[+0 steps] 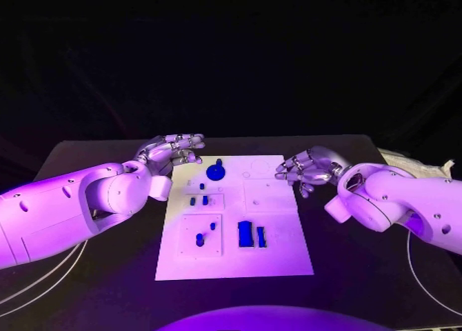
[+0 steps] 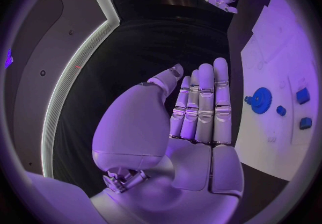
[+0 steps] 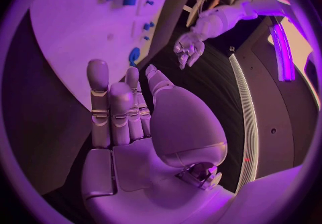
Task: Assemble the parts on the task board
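A white rectangular task board (image 1: pixel 280 262) is seen lying flat on the black counter (image 1: pixel 360 276), long axis running away from the robot. Flanking its far end, the left hand (image 1: pixel 172 153) and right hand (image 1: pixel 309 169) are held empty, fingers apart. The small blue plastic parts (image 1: pixel 245 234) are judged light, rigid, best pinched at their sides.

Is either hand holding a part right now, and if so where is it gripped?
Nothing is held. The left hand and right hand are both empty with fingers extended, beside the task board.
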### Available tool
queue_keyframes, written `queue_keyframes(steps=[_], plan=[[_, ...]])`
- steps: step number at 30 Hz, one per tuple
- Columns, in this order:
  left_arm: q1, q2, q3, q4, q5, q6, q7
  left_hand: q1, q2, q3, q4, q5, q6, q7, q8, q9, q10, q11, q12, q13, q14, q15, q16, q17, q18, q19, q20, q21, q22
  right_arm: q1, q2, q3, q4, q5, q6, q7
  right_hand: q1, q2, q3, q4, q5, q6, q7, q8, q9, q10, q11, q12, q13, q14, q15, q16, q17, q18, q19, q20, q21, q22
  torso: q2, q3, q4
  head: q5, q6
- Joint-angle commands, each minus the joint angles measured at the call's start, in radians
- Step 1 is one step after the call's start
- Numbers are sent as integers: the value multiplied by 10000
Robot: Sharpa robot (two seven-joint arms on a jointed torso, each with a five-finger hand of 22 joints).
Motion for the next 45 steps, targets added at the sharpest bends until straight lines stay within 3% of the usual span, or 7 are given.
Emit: queue_keyframes(steps=[1,14,15,29,30,31,45], plan=[[-53,209,10,-344,693,-687,864,-75,32,-86,80,-16,-150,-15,-55,-15,-89,81,-213,-132,-510,189,-1343,-663,117,-634,197,-772,-577,126,295,12,-681,3673,237,2618,253,76,223,-76,-224,23,160,-53,-142,-243,189,-1048,-1086,-542,134,-1656,-1127,101,-326,121,-1065,-793,-360,-63,-31,-11,199],[-222,1175,14,-1748,1062,-1281,1558,289,236,-774,251,-4,-312,-51,-509,-19,-614,592,-1636,-205,-1315,1099,-5856,-2765,222,-2889,1344,-3378,-3541,115,2353,223,-4184,5709,1438,4274,436,-105,1151,-261,-543,-363,423,-91,-1381,-372,937,-3513,-5379,-2607,1375,-7068,-4904,150,-1759,1387,-5726,-4015,-666,-27,-39,74,1023],[-214,1131,2,-1686,780,-930,1010,-3837,1045,-1596,151,-355,-3283,-545,-1230,-674,-3649,60,-1905,-829,-4058,631,-6440,-3103,-372,-5076,519,-4005,-4814,146,2293,221,-4060,4818,766,3390,-3660,52,529,-381,-890,-3171,-136,-710,-1898,-3619,484,-4157,-5902,-5808,1007,-7374,-5648,-518,-4772,715,-6278,-4510,-606,-38,-56,50,882],[-557,909,206,-508,-213,-3023,1496,-7657,1045,-2432,151,-1183,-6080,-1076,-1230,-674,-6568,-424,-2626,-829,-6650,-433,-7148,-3987,-759,-7212,-262,-4005,-6149,-463,2202,424,-2682,5654,-1327,4611,-7589,52,4,-381,-1834,-5900,-609,-710,-2486,-6654,-505,-4157,-6633,-8797,244,-8319,-6582,-867,-7569,144,-6991,-5134,-697,238,244,161,1765],[-628,863,248,-261,-421,-3462,1598,-7959,1045,-2491,151,-1183,-6299,-1115,-1230,-674,-6797,-1154,-2626,-829,-6854,-433,-7183,-3987,-759,-7378,-322,-4005,-6244,-588,2183,466,-2399,5826,-1758,4862,-7894,52,-41,-381,-1834,-6110,-648,-710,-3217,-6895,-505,-4157,-6674,-9035,244,-8319,-6639,-868,-7795,96,-7031,-5855,-706,264,272,172,1849],[-676,832,277,-97,-559,-3754,1666,-8169,1045,-2535,151,-1183,-6451,-1817,-1230,-674,-6953,-1154,-2626,-829,-6996,-433,-7222,-3987,-758,-7492,-366,-4005,-6310,-669,2171,493,-2216,5938,-2036,5025,-8107,52,-67,-381,-1834,-6257,-1351,-710,-3217,-7062,-505,-4157,-7398,-9202,244,-8319,-6679,-868,-7951,62,-7060,-5855,-710,279,287,178,1895],[-973,640,453,924,-1419,-5567,2088,-10417,1045,-3594,151,-1183,-8079,-1817,-1230,-674,-8637,-1154,-2626,-829,-8515,-433,-7987,-3987,-1630,-8719,-1411,-4005,-7014,-1154,2099,654,-1119,6604,-3703,5997,-10375,52,-848,-381,-1834,-7821,-1351,-710,-3217,-8834,-505,-4157,-7398,-10966,244,-8319,-7654,-1728,-9611,-757,-7804,-5855,-718,302,313,187,1969]])
